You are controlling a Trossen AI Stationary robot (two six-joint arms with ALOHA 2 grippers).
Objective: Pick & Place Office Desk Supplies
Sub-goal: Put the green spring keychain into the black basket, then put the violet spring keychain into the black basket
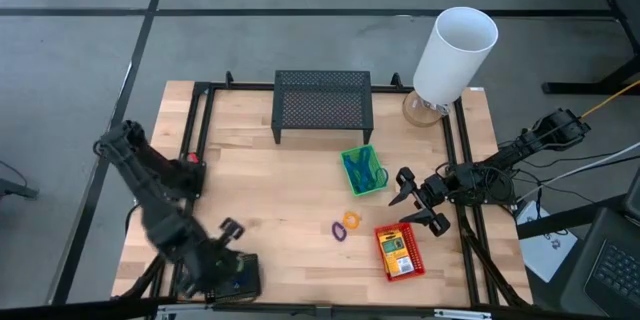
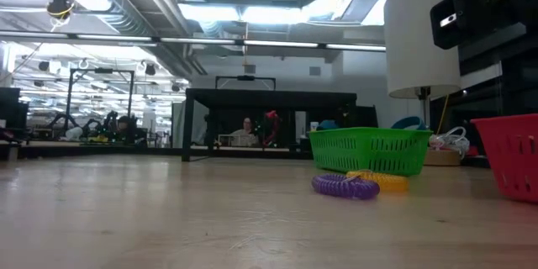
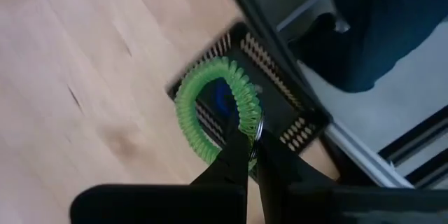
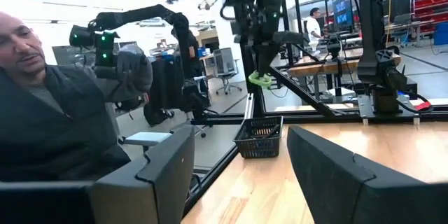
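Observation:
My left gripper point(image 3: 253, 134) is shut on a green coiled ring point(image 3: 210, 112) and hovers over the black basket point(image 3: 297, 122) at the table's near left corner point(image 1: 240, 278); something blue point(image 3: 222, 98) lies in that basket. A purple ring point(image 1: 338, 230) and an orange ring point(image 1: 351, 220) lie flat on the table's middle. The green basket point(image 1: 363, 170) holds blue band loops. The red basket point(image 1: 400, 252) holds a yellow-and-green pack. My right gripper point(image 1: 415, 205) waits open between the green and red baskets. My left gripper pinches one spot of the green ring's coil point(image 3: 246, 115) between its two fingertips, coming from above and pointing steeply down. The ring point(image 4: 261, 79) hangs below the fingers, lifted clear above the black basket point(image 4: 259, 136).
A wide black mesh stand point(image 1: 323, 105) sits at the far edge, with a tall white cylinder point(image 1: 455, 55) at the far right corner. A black frame point(image 1: 200, 120) runs along the table's sides. A person point(image 4: 49, 105) is close by the table's near edge.

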